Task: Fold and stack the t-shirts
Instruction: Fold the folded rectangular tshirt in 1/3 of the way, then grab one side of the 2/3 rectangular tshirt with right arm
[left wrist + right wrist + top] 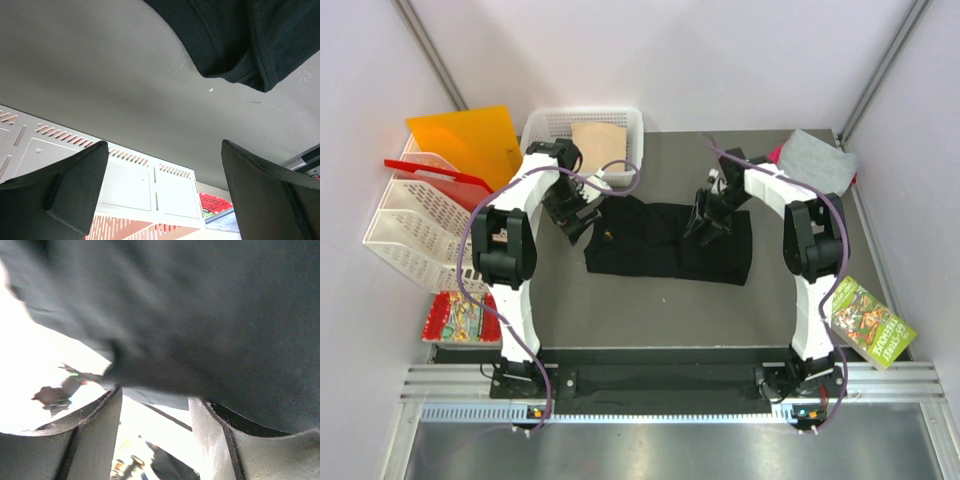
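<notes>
**Black shirt under my right jaws, grip unclear**

My left gripper (162, 192) hung with its jaws spread wide and nothing between them, over bare table (100, 75) just beside the black shirt (665, 245). From that wrist only a hemmed corner of the shirt showed, cut off by the top edge. The shirt lay in a wide, fairly flat band in the middle of the table, and my right gripper (710, 222) was down on its right part. From the right wrist the cloth was a dark blur that filled most of the view and lay across my fingertips (95, 430). The jaws stood partly apart, with light in the gap, but I could not tell whether they pinched any cloth.

A tan shirt (598, 140) sat in the basket (545, 125) at the far edge, its near side hidden by my left arm. In the far right corner lay a grey shirt (817, 160). Only a sliver of the pink shirt (776, 155) showed beside it — my right arm and the grey one covered the rest. A booklet (868, 322) lay partly behind that arm.
</notes>
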{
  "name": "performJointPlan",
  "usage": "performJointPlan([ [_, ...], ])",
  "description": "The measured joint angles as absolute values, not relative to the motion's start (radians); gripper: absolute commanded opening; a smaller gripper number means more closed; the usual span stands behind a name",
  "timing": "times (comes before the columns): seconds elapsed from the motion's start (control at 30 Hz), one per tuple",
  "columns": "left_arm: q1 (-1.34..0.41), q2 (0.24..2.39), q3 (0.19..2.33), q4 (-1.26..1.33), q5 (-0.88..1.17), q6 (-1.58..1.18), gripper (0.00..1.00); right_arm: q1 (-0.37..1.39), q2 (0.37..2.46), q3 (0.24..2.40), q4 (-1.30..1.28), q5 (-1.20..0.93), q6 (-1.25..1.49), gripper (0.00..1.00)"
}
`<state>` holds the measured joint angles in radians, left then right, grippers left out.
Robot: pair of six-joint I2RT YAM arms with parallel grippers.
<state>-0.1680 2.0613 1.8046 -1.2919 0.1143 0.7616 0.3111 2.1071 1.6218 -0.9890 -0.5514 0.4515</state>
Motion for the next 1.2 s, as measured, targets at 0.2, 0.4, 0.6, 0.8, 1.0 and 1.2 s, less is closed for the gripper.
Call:
performJointPlan([
  [0.2,-0.168,2.061,1.805,-1.292,0.110,0.762,0.99,0.258,2.156,1.680,-0.819,-0.727,0.538,0.55],
  [0.4,-0.168,2.061,1.805,-1.292,0.097,0.765,0.99,0.251,2.285,1.630,-0.685,-0.895,0.612,0.55],
  [0.6,-0.168,2.061,1.806,-1.293,0.084,0.770,0.99,0.241,2.272,1.591,-0.633,-0.945,0.625,0.57],
  [0.8,-0.175,2.061,1.819,-1.294,0.080,0.770,0.99,0.207,2.159,1.536,-0.620,-0.952,0.647,0.59],
  [1.0,-0.187,2.062,1.824,-1.296,0.077,0.770,0.99,0.156,1.920,1.417,-0.601,-0.963,0.612,0.59],
  [1.2,-0.208,2.062,1.853,-1.298,0.067,0.770,0.99,0.146,1.841,1.148,-0.570,-0.969,0.582,0.59],
])
